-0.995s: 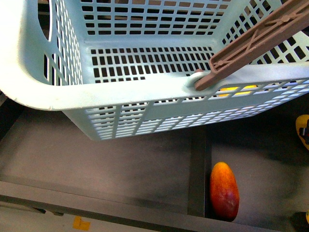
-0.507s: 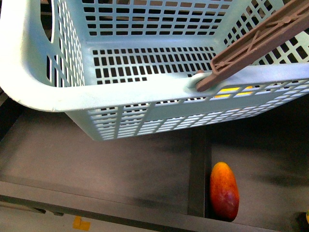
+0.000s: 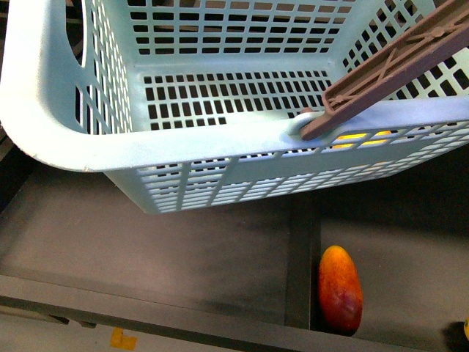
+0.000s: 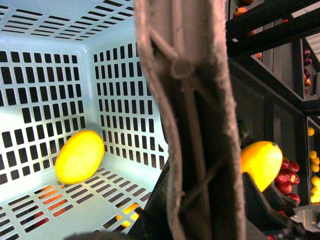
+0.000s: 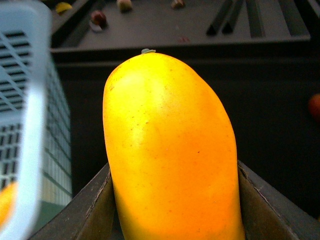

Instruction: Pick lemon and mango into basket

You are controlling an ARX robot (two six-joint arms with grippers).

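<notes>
Clamped in the left gripper [image 4: 205, 222]: a brown ribbed plastic swing handle [image 3: 396, 62], with dark gripper parts on either side and closed on it. Wrist looking straight along that handle into a large pale turquoise plastic basket with slotted lattice walls [image 3: 44, 95]. Held in the right gripper [image 5: 175, 220]: one elongated smooth yellow-orange mango [image 5: 170, 145], pinched between two dark fingers [image 5: 95, 205] closed only as far as the fruit's width, stem end pointing away from the wrist. Just beside the basket's pale rim and outside it. Inside the basket, lying on the slotted floor close to a wall: one small plain bright yellow oval lemon [image 4: 80, 156]. Counted from the front view: one basket, tilted and filling the upper frame. One handle, slanting up from its pivot on the near rim. One bigger red-and-orange elongated fruit [image 3: 340, 289], lying on the dark surface [image 3: 146, 242] below the basket, just beside a raised divider strip [image 3: 300, 257]. Far off in the left wrist view: small red and yellow fruits [image 4: 287, 175] on dark shelves [image 4: 280, 30], too blurred to count.
</notes>
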